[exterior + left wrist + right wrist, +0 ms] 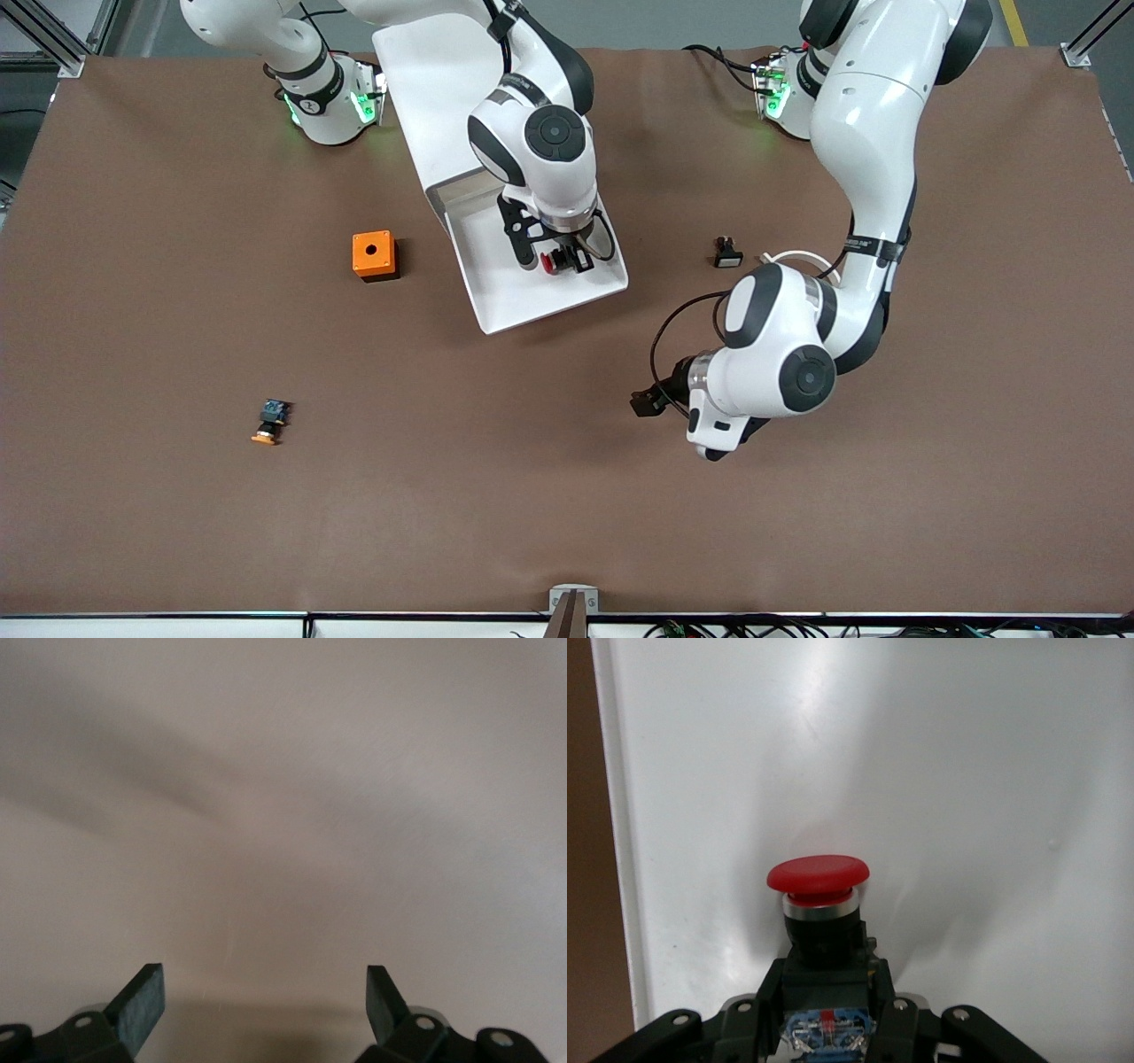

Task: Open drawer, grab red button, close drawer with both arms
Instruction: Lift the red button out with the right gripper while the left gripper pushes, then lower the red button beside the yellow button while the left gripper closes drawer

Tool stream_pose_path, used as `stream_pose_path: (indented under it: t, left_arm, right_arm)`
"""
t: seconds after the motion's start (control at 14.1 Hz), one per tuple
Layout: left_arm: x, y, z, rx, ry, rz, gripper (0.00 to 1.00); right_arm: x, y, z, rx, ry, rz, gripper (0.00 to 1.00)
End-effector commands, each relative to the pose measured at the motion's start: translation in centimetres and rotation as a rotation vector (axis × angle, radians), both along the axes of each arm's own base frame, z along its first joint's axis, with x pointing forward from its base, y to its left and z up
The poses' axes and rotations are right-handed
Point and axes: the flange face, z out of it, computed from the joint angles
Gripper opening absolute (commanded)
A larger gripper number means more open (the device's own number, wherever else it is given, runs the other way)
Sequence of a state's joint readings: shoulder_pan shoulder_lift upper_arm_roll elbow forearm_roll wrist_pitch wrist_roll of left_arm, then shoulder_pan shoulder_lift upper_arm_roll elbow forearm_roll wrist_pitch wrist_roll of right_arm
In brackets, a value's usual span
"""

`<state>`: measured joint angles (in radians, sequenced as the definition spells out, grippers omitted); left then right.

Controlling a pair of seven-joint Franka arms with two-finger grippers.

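Brown table (177, 532): drawer (532, 301) pulled open at centre. Right gripper (554, 257) in it, clamped on button (551, 261). Left gripper (647, 400) at five o'clock, fingers (142, 1001) apart, over bare table.

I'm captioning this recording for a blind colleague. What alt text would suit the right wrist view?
The right gripper is shut on the black body of a red-capped push button, its blue rear showing between the fingers. Under it is the white floor of the open drawer, with the drawer's raised edge and a strip of brown table along one side.
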<state>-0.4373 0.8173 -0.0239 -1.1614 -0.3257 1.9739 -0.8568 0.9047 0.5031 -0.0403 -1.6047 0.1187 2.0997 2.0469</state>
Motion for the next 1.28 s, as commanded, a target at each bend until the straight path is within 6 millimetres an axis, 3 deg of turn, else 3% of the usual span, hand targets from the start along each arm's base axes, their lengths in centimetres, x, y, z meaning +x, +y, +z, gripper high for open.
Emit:
stream_pose_path:
  t: [0.0,0.21,0.5,0.92,1.21]
  left_arm:
    - [-0.3,-1.4,2.2,0.049,-0.135,-0.038,1.0]
    - [-0.4,-2.2,2.1,0.077,-0.198,-0.064,1.0]
    - [-0.7,-2.4,1.8,0.098,-0.185,-0.009,1.0]
    - [-4.6,-8.3,1.2,0.175,-0.201,-0.014,1.0]
    - [-7.9,-12.5,0.8,0.186,-0.193,-0.068,1.0]
  right_arm:
    - [1.8,-0.1,4.5,0.003,0.036,0.066,0.0]
    - [6.7,-5.1,9.8,-0.006,0.076,0.201,0.0]
    - [13.0,-15.8,14.9,0.058,0.034,0.521,0.0]
    - [20.2,-31.0,14.2,0.127,0.006,0.94,0.0]
    - [21.3,-34.8,12.6,0.136,0.011,0.999,0.01]
